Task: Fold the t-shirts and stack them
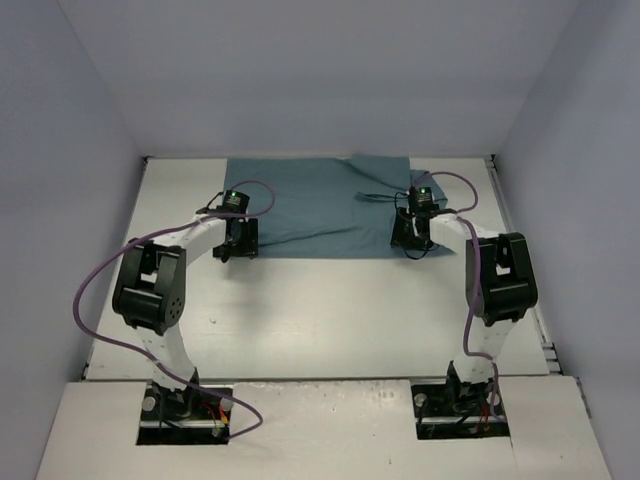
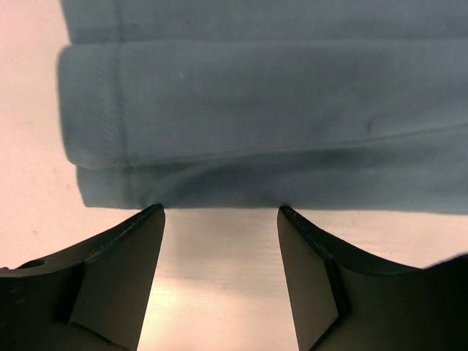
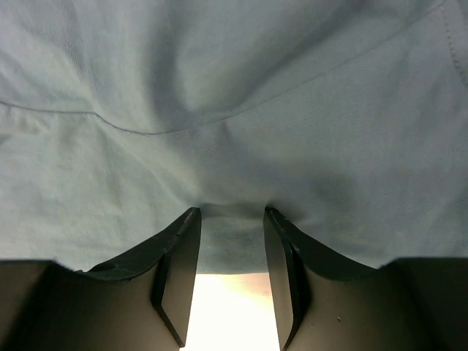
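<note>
Plain teal-blue cotton t-shirt (image 1: 310, 205) lies flat as a folded rectangle at the far middle of the flat white table (image 1: 300, 320), its far edge close to the back wall. A few creases on the right half, with a small raised wrinkle near the far right corner.

Left wrist view: stacked layers at the near left corner, a stitched hem running down the left side, upper fold lying just short of the bottom layer's edge.

Left gripper (image 2: 219, 210) sits at that near left corner. Jaws are wide apart, both tips touching or just at the cloth's near edge, with bare table between them and no fabric in the gap.

Right gripper (image 3: 232, 212) is at the near right corner. Jaws are apart but narrower than the left. The shirt's near edge runs across the gap, so fabric lies between the fingers without being pinched. Cloth fills most of that view, with one seam line curving across it. Can't tell whether the tips are on top of the fabric or under it.

Around it: pale grey enclosure walls (image 1: 320, 70) on three sides. Black arm housings stand on the near half of the table, well short of the shirt. A purple cable (image 1: 90, 290) loops off the left arm, and a second one runs down the right arm. The near table surface is open, and only the two wrists overlap the cloth's near corners.
</note>
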Robot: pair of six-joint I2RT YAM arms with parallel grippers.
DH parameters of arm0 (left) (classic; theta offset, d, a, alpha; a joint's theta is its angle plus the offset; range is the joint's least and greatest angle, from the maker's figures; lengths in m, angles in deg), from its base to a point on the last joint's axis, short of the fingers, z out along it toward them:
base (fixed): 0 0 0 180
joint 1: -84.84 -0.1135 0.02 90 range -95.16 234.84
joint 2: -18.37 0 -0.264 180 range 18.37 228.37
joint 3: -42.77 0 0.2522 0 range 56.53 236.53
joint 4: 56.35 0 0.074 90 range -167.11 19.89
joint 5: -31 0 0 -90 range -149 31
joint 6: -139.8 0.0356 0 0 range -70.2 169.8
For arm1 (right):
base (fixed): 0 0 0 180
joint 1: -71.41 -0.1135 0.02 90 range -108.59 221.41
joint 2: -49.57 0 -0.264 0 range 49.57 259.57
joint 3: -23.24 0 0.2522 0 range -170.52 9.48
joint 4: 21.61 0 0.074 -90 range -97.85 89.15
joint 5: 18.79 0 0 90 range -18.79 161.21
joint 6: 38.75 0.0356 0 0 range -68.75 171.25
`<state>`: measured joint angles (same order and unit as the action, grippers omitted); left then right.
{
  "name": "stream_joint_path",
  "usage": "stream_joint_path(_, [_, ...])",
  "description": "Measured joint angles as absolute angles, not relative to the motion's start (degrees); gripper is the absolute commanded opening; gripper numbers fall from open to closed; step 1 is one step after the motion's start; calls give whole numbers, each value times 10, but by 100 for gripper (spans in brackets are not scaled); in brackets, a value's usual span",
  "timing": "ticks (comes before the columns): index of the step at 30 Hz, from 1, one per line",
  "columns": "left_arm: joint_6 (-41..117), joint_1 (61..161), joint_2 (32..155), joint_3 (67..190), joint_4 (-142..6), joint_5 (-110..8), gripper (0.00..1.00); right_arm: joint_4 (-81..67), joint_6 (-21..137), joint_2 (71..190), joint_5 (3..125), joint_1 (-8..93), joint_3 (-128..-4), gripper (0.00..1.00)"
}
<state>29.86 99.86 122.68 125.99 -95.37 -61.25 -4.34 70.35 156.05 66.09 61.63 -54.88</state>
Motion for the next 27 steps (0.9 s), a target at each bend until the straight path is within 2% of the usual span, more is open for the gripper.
stream_joint_path(9, [259, 985, 1193, 1185, -903, -609, 58, -89, 766, 1493, 654, 666, -452, 37])
stream_joint_path(14, [237, 983, 1138, 1128, -912, -602, 57, -40, 783, 1431, 670, 681, -401, 38])
stream_joint_path(18, [247, 983, 1087, 1124, -955, -597, 59, 9, 780, 1381, 676, 657, -396, 38])
stream_joint_path(22, [329, 983, 1059, 1201, -995, -599, 55, 30, 757, 1342, 671, 628, -424, 38])
stream_joint_path(27, [407, 982, 1110, 1342, -1016, -600, 50, 31, 729, 1304, 651, 618, -460, 39])
